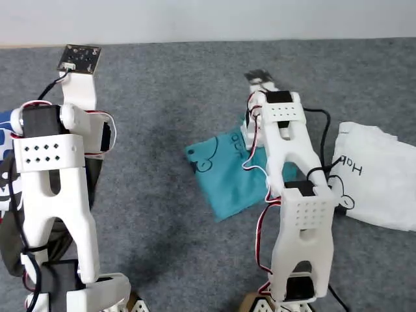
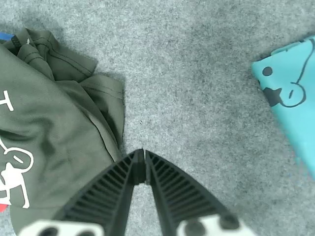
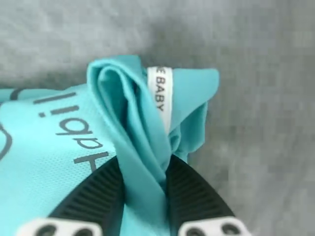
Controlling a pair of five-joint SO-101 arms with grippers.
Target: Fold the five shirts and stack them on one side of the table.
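The right tool (image 3: 143,166) pinches the bunched neck edge of the teal shirt (image 3: 44,167), apparently to fold it; the left tool (image 2: 144,156) hangs pressed together, empty.

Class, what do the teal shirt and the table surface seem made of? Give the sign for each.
The teal shirt looks like matte knit fabric: fine mesh texture, soft folds. The table surface looks like grey felt or short carpet: fuzzy, speckled.

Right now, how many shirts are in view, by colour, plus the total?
teal shirt: 1
white shirt: 1
dark olive shirt: 1
blue shirt, just an edge showing, likely a shirt: 1
red shirt, just an edge showing, likely a shirt: 1
Total: 5
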